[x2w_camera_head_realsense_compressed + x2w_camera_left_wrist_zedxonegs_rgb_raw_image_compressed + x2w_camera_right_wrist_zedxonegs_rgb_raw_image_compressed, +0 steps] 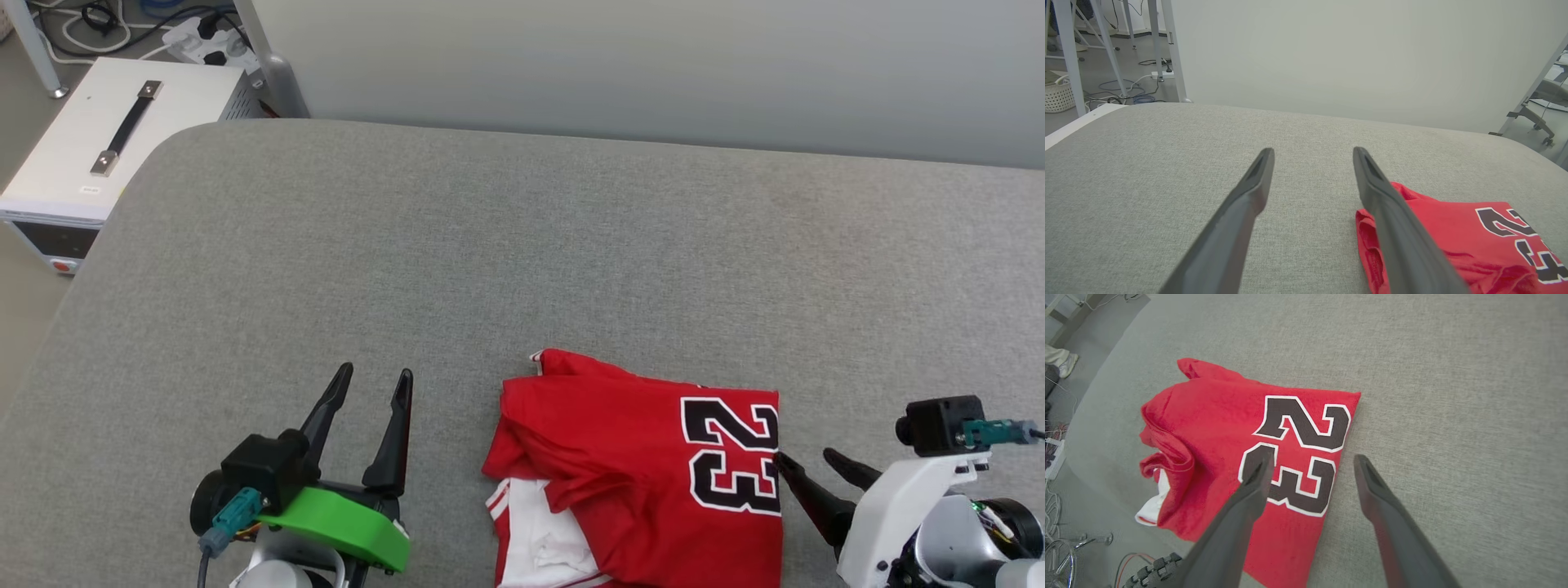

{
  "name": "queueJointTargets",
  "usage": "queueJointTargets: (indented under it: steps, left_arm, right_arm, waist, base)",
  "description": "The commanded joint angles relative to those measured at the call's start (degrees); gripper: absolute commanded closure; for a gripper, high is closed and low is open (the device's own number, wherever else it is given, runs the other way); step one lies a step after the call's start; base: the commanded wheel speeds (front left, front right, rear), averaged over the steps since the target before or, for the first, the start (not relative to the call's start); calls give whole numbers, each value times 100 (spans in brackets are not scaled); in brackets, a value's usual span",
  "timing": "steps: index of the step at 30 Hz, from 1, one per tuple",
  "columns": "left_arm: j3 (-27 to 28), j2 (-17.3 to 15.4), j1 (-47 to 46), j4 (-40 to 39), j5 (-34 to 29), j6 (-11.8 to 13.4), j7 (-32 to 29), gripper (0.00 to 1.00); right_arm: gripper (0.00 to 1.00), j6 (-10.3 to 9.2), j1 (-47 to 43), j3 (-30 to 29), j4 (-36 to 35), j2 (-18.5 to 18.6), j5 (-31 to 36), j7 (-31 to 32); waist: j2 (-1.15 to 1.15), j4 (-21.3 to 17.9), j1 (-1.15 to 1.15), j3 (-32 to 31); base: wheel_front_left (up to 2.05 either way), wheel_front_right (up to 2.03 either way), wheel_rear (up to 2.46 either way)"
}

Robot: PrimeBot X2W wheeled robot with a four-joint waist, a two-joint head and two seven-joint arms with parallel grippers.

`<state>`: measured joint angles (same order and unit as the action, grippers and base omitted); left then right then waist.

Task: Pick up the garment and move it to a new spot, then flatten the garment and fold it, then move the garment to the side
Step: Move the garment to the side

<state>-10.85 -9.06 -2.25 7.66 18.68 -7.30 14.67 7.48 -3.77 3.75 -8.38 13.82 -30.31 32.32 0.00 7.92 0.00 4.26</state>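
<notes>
At 5 o'clock on table (490, 245): garment (620, 457), folded, "23" uppermost.
Left gripper (377, 373): 7 o'clock, fingers apart, empty.
Right gripper (804, 457): 4 o'clock, fingers apart, empty, at garment's edge.

garment (637, 474) cropped at bottom edge, white sleeve (540, 535) partly covered

surface: grey fabric pad (522, 245) | on it: folded red garment (620, 457), near edge

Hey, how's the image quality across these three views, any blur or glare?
Head view: soft even light, no glare, garment sharp. Left wrist view: left end effector blurs toward the bottom edge. Right wrist view: right end effector likewise soft close up, garment crisp.
</notes>
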Motion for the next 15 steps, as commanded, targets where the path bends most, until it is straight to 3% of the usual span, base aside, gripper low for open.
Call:
queueJointTargets:
  steps: [1, 3, 7, 15]
  left_arm:
    - [-18, 21, -94, -2, -42, -19, 33, 0]
    - [-40, 32, -136, 14, -50, -19, 33, 0]
    - [-53, 65, -216, 27, -51, -19, 33, 0]
    - [-95, 89, -344, 57, -60, -19, 33, 0]
  right_arm:
    - [0, 1, 140, -108, -30, -100, 18, 395]
    - [0, 1, 174, -203, -2, -221, 110, 1000]
    - [0, 1, 330, -423, 64, -525, 394, 1641]
    - [0, 1, 546, -613, 525, -849, 837, 2021]
  waist:
    - [0, 92, 0, 97]
    - [0, 163, 0, 155]
    - [0, 313, 0, 289]
    - [0, 573, 0, 540]
  base:
    - [0, 0, 0]
    - [0, 0, 0]
    - [0, 0, 0]
    - [0, 0, 0]
